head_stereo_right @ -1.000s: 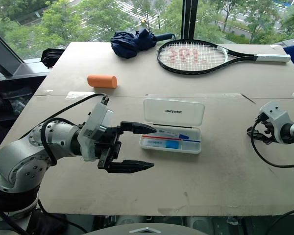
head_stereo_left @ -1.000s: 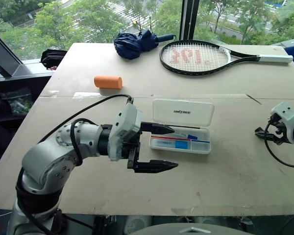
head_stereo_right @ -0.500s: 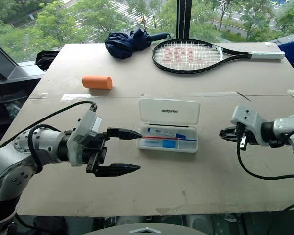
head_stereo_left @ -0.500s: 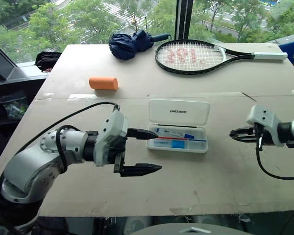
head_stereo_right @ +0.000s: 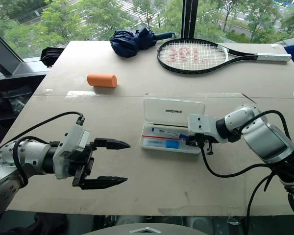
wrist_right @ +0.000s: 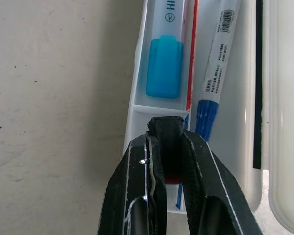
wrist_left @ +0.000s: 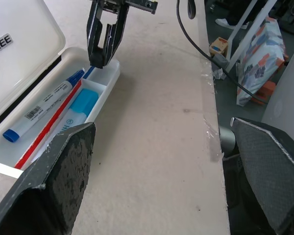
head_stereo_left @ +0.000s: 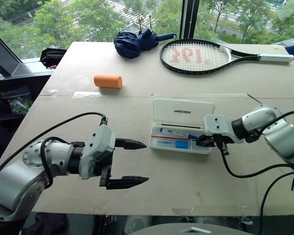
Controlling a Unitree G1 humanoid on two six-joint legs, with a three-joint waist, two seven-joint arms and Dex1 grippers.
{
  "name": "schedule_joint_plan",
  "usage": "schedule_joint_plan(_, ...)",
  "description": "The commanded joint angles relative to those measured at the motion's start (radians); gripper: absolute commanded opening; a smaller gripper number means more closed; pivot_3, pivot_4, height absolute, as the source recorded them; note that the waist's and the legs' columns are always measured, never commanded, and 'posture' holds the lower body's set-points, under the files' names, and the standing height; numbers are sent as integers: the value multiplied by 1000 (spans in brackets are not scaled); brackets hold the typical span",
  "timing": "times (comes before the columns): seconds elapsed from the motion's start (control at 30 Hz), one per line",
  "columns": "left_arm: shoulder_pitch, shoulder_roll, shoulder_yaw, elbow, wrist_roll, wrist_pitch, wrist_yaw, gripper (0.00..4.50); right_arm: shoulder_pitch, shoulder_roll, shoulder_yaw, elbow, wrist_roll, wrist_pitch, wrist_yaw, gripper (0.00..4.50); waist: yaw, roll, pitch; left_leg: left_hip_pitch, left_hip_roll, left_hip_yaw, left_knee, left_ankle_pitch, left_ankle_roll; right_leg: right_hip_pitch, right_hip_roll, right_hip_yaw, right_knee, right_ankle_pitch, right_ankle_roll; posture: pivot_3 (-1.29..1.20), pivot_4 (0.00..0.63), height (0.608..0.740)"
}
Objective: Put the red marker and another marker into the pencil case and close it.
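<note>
The open pencil case (head_stereo_left: pixel 181 131) lies at the frame's centre on the table (head_stereo_left: pixel 137 107), long axis left to right, markers inside. The clenched right hand (head_stereo_left: pixel 204 141) touches its right end; the left hand (head_stereo_left: pixel 130 163), spread wide, hangs lower left.

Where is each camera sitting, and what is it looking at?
Head, both eyes: look forward and down over the table; both arms show.
Left wrist: looks along the open left gripper at the pencil case and the right gripper.
Right wrist: looks down the shut right gripper into the case at a blue-capped marker.
Shared: every view shows the open pencil case.
</note>
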Motion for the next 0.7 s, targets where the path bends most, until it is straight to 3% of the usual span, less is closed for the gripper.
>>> schedule_joint_plan(0.03, 8, 21, 45, -42, -23, -3, 17, 4500, -6, 5, -10, -27, 12, 25, 13, 32, 0, 0, 0, 0, 0, 0, 0, 0, 0, 0, 0, 0, 0, 0, 0, 0, 150, 730)
schedule_joint_plan(0.17, 2, 26, 40, -44, -30, 2, 34, 4500, -2, 9, -8, -36, 21, 53, 15, 32, -1, 0, 0, 0, 0, 0, 0, 0, 0, -1, 0, 0, 0, 0, 0, 0, 150, 730)
schedule_joint_plan(0.27, -12, 26, 30, -42, -38, 7, 47, 4500, 5, 9, -11, -39, 23, 59, 18, 1270, 0, 0, 0, 0, 0, 0, 0, 0, 0, -1, 0, 0, 0, 0, 0, 0, 150, 730)
schedule_joint_plan(0.37, -14, 28, 23, -35, -38, 10, 53, 4500, 18, 9, -41, -53, 37, 55, 7, 2816, -1, 0, 0, 0, 0, 0, 0, 0, 0, -1, 0, 0, 0, 0, 0, 0, 150, 730)
schedule_joint_plan(0.5, 13, 26, 35, -22, -23, 3, 56, 4500, 53, 2, -176, -99, 165, 114, 12, 2816, 0, 0, 0, 0, 0, 1, -1, 0, 0, -1, 0, 0, 0, 0, 0, 0, 150, 730)
schedule_joint_plan(0.6, 59, 15, 61, -31, -18, -5, 65, 4500, 60, -11, -330, -96, 333, 267, 22, 1896, 0, 0, 0, 0, 0, 1, -1, 0, 0, -1, 0, 0, 0, 0, 0, 0, 150, 730)
schedule_joint_plan(0.67, 101, 6, 88, -43, -18, -9, 78, 4500, 43, -31, -422, -24, 385, 333, 1, 997, 0, 0, 0, 0, 0, 1, -1, 0, 0, -1, 0, 0, 0, 0, 0, 0, 150, 730)
schedule_joint_plan(0.7, 118, 1, 101, -51, -24, -8, 89, 4500, 27, -37, -441, 32, 377, 345, -26, 289, 0, 0, 0, 0, 0, 1, -1, 0, 0, -1, 0, 0, 0, 0, 0, 0, 150, 730)
